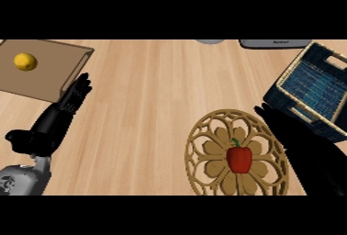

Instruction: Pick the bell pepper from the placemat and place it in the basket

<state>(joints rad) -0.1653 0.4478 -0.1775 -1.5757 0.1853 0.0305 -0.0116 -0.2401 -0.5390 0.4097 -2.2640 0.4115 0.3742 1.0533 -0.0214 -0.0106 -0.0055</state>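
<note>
A red bell pepper [239, 158] with a green stem lies on the round, openwork tan placemat [203, 137] at the lower right. The dark blue woven basket [288, 89] with a tan rim stands at the right, just beyond the placemat. My right hand [308, 151] is right of the pepper, over the placemat's right edge, fingers straight and pointing up-left; it does not touch the pepper. My left hand [64, 110] rests open at the left, fingers up.
A tan cutting board [58, 64] with a yellow lemon [25, 61] lies at the upper left, by my left fingertips. A grey object [274, 43] and a small round grey thing [210, 41] sit at the far edge.
</note>
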